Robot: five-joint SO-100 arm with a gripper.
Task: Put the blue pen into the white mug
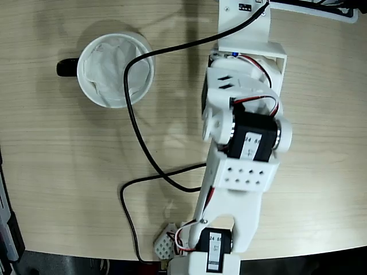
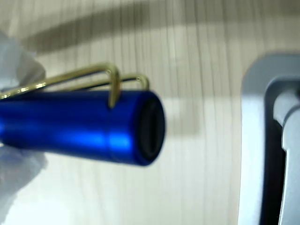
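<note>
pen (image 2: pixel 79 124) lies crosswise in my gripper (image 2: pixel 18 117), which looks closed on it; i judge the white mug (image 1: pixel 116 70) sits well apart, upper left in fixed view.

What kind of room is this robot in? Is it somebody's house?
Probably a workshop or lab desk, not a home. The white robot arm sits on a pale wooden table, a loose black cable trails across it, and the props include a white mug and a blue pen.

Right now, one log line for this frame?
pen: blue pen in wrist view close-up, apparently held | tool: fingers unclear | mug: white mug upright, paper-lined, no pen inside | phase: not yet placed
</note>
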